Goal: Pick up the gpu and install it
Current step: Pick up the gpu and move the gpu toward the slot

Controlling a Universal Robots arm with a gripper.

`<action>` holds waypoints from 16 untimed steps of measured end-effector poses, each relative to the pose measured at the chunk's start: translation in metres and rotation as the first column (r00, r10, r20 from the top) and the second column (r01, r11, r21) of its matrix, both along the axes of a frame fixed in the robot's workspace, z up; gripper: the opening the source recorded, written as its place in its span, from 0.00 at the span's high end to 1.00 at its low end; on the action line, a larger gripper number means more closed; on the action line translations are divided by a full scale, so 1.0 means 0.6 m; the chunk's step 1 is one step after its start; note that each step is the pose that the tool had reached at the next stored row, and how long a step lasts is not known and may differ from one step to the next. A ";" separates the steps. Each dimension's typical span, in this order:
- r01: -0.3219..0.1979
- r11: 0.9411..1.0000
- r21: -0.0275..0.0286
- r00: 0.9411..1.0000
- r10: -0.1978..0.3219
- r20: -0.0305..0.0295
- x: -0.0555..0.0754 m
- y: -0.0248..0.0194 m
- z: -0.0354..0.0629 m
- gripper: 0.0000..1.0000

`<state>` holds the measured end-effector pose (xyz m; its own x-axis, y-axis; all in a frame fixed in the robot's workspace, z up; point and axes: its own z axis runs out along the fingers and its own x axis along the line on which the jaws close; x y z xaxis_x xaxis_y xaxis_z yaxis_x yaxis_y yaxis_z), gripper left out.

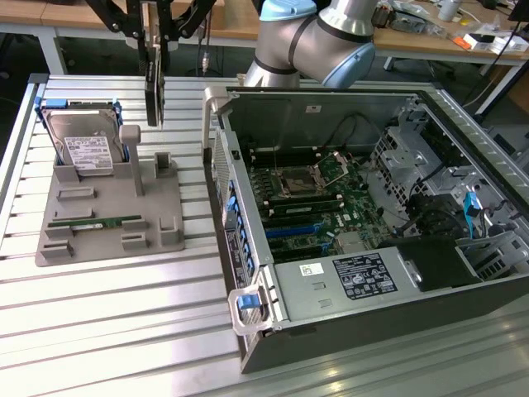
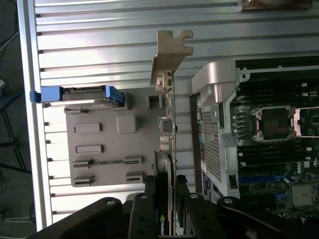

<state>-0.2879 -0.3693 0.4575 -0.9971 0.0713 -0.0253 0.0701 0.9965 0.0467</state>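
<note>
Gripper (image 1: pixel 155 43) is closed on the gpu (image 1: pixel 153 98) and holds it upright in the air above the gray holder tray (image 1: pixel 89 208), beside the open computer case (image 1: pixel 347 331).

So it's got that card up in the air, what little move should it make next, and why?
Probably a sideways carry toward the open computer case. The jaws are clamped on the gpu, which hangs edge-down, clear above the grey holder tray, while the blue slots on the board lie inside the case, to the exterior view's right.
</note>
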 end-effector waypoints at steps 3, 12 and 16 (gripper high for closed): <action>0.000 1.000 0.000 1.000 0.000 0.000 0.000 0.0000 0.008 0.73; 0.000 1.000 0.000 1.000 0.000 0.000 0.000 0.0000 0.023 0.73; 0.000 1.000 0.000 1.000 0.000 0.000 0.004 0.0000 0.023 0.73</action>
<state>-0.2857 -0.3693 0.4711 -0.9971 0.0712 -0.0253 0.0700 0.9965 0.0466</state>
